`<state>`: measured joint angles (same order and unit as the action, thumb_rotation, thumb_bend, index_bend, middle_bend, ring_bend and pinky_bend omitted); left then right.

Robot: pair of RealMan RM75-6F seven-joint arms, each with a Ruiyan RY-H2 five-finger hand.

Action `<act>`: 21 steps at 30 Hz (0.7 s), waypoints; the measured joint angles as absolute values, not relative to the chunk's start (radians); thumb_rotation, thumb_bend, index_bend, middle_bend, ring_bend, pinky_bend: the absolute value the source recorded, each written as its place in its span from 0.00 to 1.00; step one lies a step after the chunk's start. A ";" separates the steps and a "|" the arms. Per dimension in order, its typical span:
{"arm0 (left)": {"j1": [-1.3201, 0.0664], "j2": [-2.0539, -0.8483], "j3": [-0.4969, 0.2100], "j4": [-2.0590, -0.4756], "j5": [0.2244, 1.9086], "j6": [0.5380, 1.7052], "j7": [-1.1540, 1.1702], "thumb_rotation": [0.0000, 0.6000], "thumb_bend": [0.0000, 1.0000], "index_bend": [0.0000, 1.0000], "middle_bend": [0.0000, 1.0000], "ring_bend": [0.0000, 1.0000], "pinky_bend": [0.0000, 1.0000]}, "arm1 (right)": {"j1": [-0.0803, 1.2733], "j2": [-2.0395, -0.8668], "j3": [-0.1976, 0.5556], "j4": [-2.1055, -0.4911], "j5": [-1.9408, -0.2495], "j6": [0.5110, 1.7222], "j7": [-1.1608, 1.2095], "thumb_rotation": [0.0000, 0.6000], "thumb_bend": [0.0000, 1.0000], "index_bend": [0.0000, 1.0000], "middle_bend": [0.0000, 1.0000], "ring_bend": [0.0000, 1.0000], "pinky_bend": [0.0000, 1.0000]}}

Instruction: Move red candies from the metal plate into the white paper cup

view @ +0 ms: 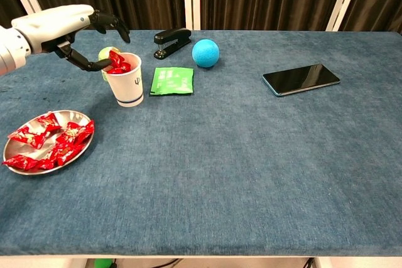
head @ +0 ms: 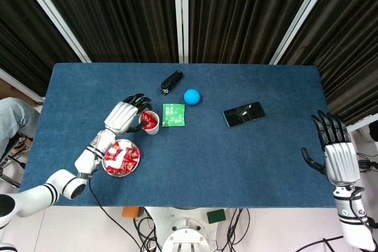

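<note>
A white paper cup (view: 128, 86) stands left of centre with red candies heaped to its rim; the top red candy (view: 117, 61) sticks up at the rim. My left hand (view: 63, 23) hovers just left of and above the cup, fingers spread and lifted off that candy, with only the thumb tip close to it. The metal plate (view: 12, 155) with several red candies (view: 50, 142) lies nearer the front left. From the head view the cup (head: 150, 123), plate (head: 137, 163) and left hand (head: 121, 116) sit close together. My right hand (head: 336, 157) hangs open off the table's right edge.
A green packet (view: 172, 81) lies right beside the cup. Behind it are a black stapler (view: 172, 42) and a blue ball (view: 205, 53). A dark phone (view: 301, 78) lies to the right. A small yellow-green object (view: 105, 53) sits behind the cup.
</note>
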<state>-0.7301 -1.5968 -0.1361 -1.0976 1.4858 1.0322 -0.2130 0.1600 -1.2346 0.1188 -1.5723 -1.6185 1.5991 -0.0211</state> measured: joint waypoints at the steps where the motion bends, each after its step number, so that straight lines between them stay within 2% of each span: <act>1: -0.728 -1.593 -0.134 -1.103 1.487 1.037 -0.212 1.00 0.35 0.24 0.19 0.08 0.20 | 0.160 -1.235 0.119 -1.573 -1.619 1.599 -0.022 1.00 0.32 0.00 0.00 0.00 0.00; 6: -0.715 -1.569 -0.128 -1.145 1.496 1.068 -0.205 1.00 0.35 0.24 0.19 0.08 0.20 | 0.161 -1.236 0.119 -1.575 -1.620 1.599 -0.025 1.00 0.32 0.00 0.00 0.00 0.00; 12: -0.665 -1.498 -0.099 -1.268 1.535 1.164 -0.193 1.00 0.35 0.26 0.19 0.08 0.20 | 0.161 -1.236 0.120 -1.573 -1.618 1.598 -0.025 1.00 0.32 0.00 0.00 0.00 0.00; 16: -0.608 -1.427 -0.043 -1.367 1.584 1.230 -0.165 1.00 0.34 0.30 0.19 0.08 0.20 | 0.162 -1.240 0.118 -1.568 -1.617 1.594 -0.022 1.00 0.32 0.00 0.00 0.00 0.00; 21: -0.554 -1.373 0.027 -1.440 1.605 1.240 -0.131 1.00 0.33 0.32 0.21 0.08 0.20 | 0.162 -1.244 0.114 -1.565 -1.623 1.594 -0.021 1.00 0.32 0.00 0.00 0.00 0.00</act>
